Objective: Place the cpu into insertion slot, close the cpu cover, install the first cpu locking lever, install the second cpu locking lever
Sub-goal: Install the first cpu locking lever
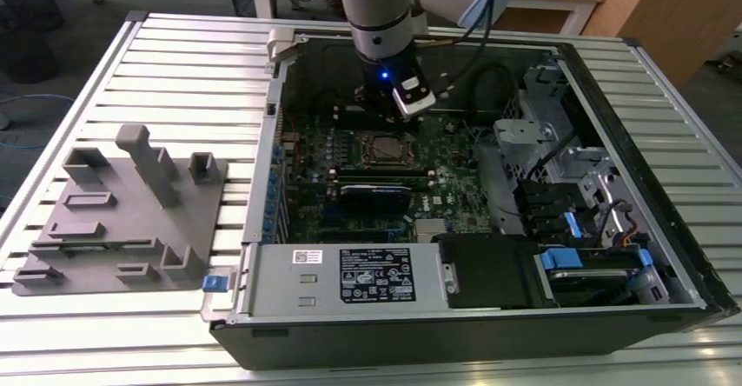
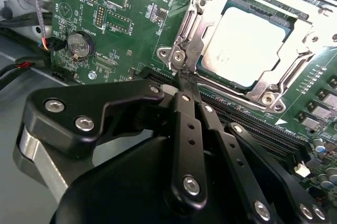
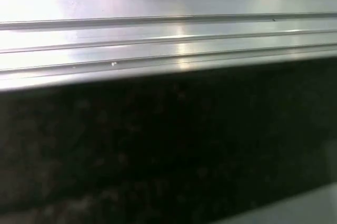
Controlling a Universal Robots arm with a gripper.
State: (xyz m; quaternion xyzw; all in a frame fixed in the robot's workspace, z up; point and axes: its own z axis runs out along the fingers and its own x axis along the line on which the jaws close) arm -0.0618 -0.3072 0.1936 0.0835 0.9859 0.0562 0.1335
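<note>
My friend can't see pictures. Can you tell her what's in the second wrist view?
A black gripper, fingers together, touches the corner of the cpu cover, which lies closed over the silver cpu in its socket. Around it is green circuit board with a round coin battery.

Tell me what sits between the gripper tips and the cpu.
In the second wrist view, the cpu cover's silvery frame edge lies between the gripper and the cpu.
</note>
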